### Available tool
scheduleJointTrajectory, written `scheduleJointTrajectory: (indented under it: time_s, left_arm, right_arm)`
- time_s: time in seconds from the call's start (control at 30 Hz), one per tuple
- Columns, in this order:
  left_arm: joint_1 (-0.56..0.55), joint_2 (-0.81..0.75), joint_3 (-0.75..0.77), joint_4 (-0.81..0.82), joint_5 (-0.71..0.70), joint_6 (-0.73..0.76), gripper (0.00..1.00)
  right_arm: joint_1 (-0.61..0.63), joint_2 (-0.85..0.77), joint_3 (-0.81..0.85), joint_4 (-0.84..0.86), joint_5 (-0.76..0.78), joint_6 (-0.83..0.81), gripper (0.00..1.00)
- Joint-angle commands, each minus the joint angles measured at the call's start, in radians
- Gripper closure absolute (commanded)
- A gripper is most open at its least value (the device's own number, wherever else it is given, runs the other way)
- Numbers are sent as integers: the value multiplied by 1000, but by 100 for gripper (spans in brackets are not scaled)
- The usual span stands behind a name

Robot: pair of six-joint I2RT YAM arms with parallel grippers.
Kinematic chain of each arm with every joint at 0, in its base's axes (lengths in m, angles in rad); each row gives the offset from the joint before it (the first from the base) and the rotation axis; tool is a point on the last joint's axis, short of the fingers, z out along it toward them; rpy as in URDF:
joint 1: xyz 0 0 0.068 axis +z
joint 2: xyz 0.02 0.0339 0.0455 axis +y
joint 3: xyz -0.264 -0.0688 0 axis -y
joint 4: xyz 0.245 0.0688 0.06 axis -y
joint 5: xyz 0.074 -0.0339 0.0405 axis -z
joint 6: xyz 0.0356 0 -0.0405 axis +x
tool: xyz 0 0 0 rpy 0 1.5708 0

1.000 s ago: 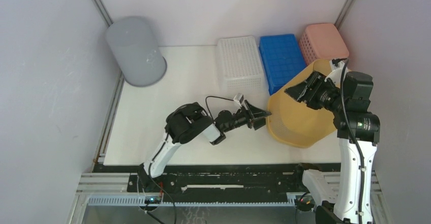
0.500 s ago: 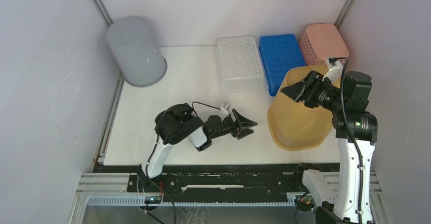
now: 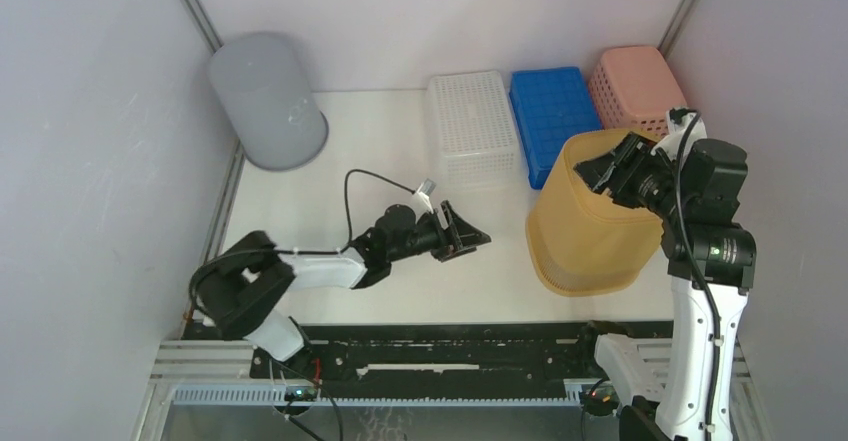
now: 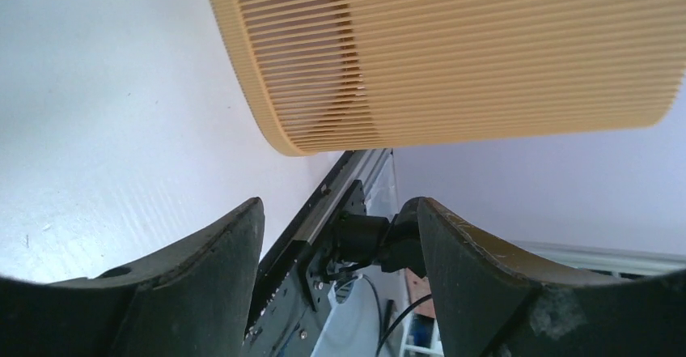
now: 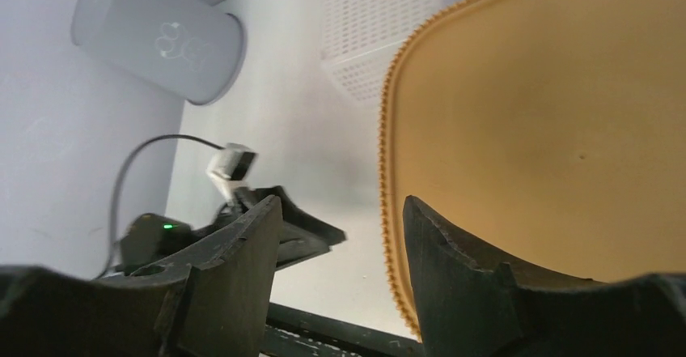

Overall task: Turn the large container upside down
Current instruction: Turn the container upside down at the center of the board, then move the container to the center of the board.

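Note:
The large container (image 3: 590,231) is a yellow ribbed tub. It stands mouth-down on the right of the table, with its flat base (image 5: 550,122) facing up. My right gripper (image 3: 592,173) hangs open over the left edge of that base. One of its fingers (image 5: 453,268) is above the base and the other is past the edge; the jaws (image 5: 340,201) hold nothing. My left gripper (image 3: 472,242) lies low to the left of the tub, apart from it and pointing at it. It is open and empty (image 4: 338,205), and the tub's ribbed wall (image 4: 453,57) lies ahead of it.
A grey cylindrical bin (image 3: 268,101) stands at the back left. A white basket (image 3: 472,126), a blue basket (image 3: 553,116) and a pink basket (image 3: 635,83) line the back, just behind the tub. Enclosure walls close both sides, and a black rail (image 3: 430,346) runs along the front.
The yellow tub has gone from tilted on its side to standing mouth-down. My left arm has pulled back to the left, away from it. My right gripper stayed over the base.

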Motion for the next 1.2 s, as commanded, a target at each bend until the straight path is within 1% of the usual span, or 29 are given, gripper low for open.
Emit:
scheduleJointTrajectory:
  time_s: [0.0, 0.13, 0.23, 0.33, 0.5, 0.67, 0.77, 0.97, 1.17]
  left_arm:
    - [-2, -157, 74, -397, -18, 201, 26]
    - [-3, -238, 98, -498, -21, 227, 26]
    - [-3, -313, 107, -580, -47, 268, 26]
    - [-4, -389, 114, -655, -87, 308, 26]
    - [5, -478, 120, -746, -107, 350, 25]
    - [22, -532, 94, -774, -103, 351, 25]
    - [34, -562, 87, -793, -106, 356, 25]
    - [63, -611, 84, -843, -108, 373, 25]
    - [89, -661, 77, -886, -113, 387, 25]
  right_arm:
    - [-1, 7, 4, -26, 65, -61, 36]
    - [12, 27, -17, -27, 51, -75, 38]
    - [31, 61, -34, -9, 53, -83, 38]
    - [54, 108, -51, 37, 59, -76, 40]
    - [105, 181, -51, 120, 88, -48, 40]
    - [165, 240, -48, 146, 87, -39, 41]
    - [201, 254, -49, 147, 58, -32, 41]
    - [282, 250, -66, 188, -16, 8, 41]
    - [399, 254, -67, 236, -16, 54, 40]
